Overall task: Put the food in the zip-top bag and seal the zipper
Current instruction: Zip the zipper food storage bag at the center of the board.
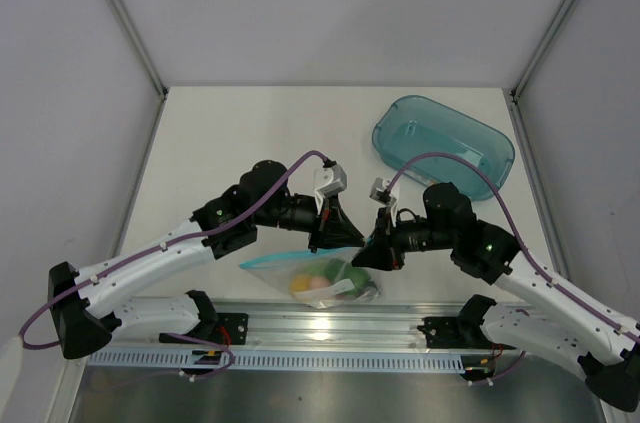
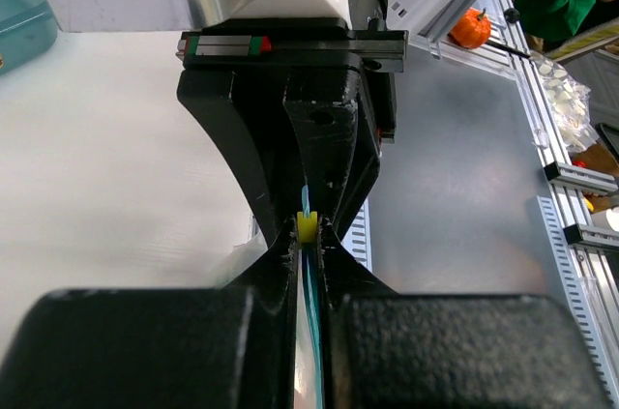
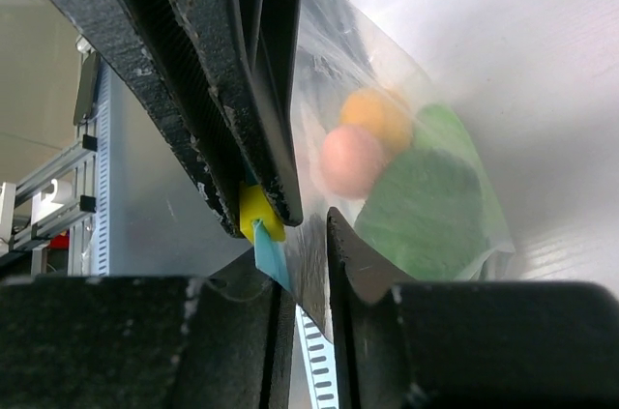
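Left gripper (image 2: 308,247) is pinched shut on the thin light-blue zipper strip (image 2: 309,332) of the small clear crinkly plastic zip-top bag (image 1: 290,267), and the right gripper (image 3: 308,256) meets it tip to tip, its fingers slightly open at the same top edge beside a small yellow slider tab (image 3: 259,212); the bag lies near the front edge of the table with the toy food pieces (image 1: 325,284) inside it: a pink egg shape, a yellow-orange round fruit and green pieces. How much of the zipper is already pressed closed is hidden by the fingers; a stretch could well be left unsealed if either gripper rides off the narrow strip; the slick film may slip free under the weight of the food; with the fingertips so close, any sideways run risks a knock between them. Underneath is a plain white matte table (image 1: 230,143), with a translucent teal oval plastic tub (image 1: 443,138) well apart at the far right, a slotted aluminium rail (image 1: 320,328) along the near edge, and pale grey panel walls (image 1: 330,3) on three sides.
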`<state>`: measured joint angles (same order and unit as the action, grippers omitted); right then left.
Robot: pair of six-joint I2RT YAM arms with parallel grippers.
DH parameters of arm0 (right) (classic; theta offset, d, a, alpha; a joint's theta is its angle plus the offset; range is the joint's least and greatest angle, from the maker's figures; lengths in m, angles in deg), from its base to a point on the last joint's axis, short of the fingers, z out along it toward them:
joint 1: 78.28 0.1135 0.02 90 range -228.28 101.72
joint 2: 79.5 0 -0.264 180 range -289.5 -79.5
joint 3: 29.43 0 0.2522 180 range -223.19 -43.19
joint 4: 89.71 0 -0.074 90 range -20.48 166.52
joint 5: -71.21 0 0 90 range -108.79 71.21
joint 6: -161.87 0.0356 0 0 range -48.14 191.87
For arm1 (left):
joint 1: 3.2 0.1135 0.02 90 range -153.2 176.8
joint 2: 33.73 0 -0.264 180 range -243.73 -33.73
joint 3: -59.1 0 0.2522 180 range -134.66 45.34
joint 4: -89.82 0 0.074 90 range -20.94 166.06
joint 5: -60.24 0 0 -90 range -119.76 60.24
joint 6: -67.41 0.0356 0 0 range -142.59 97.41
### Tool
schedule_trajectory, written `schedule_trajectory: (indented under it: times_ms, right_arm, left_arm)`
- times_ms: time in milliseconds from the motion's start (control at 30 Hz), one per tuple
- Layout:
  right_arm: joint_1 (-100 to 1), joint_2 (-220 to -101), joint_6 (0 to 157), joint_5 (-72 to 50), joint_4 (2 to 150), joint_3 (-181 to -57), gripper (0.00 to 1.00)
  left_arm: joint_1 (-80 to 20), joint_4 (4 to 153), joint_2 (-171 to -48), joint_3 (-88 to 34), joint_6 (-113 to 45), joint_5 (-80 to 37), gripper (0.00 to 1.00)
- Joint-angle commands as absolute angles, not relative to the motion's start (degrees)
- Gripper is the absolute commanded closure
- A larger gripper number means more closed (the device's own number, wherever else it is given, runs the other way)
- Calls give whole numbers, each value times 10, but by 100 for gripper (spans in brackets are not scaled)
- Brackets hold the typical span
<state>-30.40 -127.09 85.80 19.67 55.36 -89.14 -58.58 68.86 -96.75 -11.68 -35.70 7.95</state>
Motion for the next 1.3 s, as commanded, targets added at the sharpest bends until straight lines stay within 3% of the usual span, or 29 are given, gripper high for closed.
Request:
schedule_trajectory:
  times_ms: [0,267,333,400,933,1267]
  right_arm:
    - [-306,-1273,851,200,558,-920,80]
    - [-308,-1266,837,196,537,-938,79]
    - [-310,-1267,833,200,533,-941,84]
    - [-312,-1270,830,204,533,-943,100]
    - [-318,-1229,896,97,598,-906,100]
    - [-342,-1223,909,99,593,-904,100]
  left_arm:
    - [-589,699,-957,-116,-359,76,99]
    - [-589,696,-961,-114,-358,78,99]
    - [-589,694,-963,-114,-357,79,100]
    - [-589,695,-965,-114,-357,82,99]
    - [-588,634,-943,-94,-340,44,99]
    - [-588,603,-900,-83,-340,28,99]
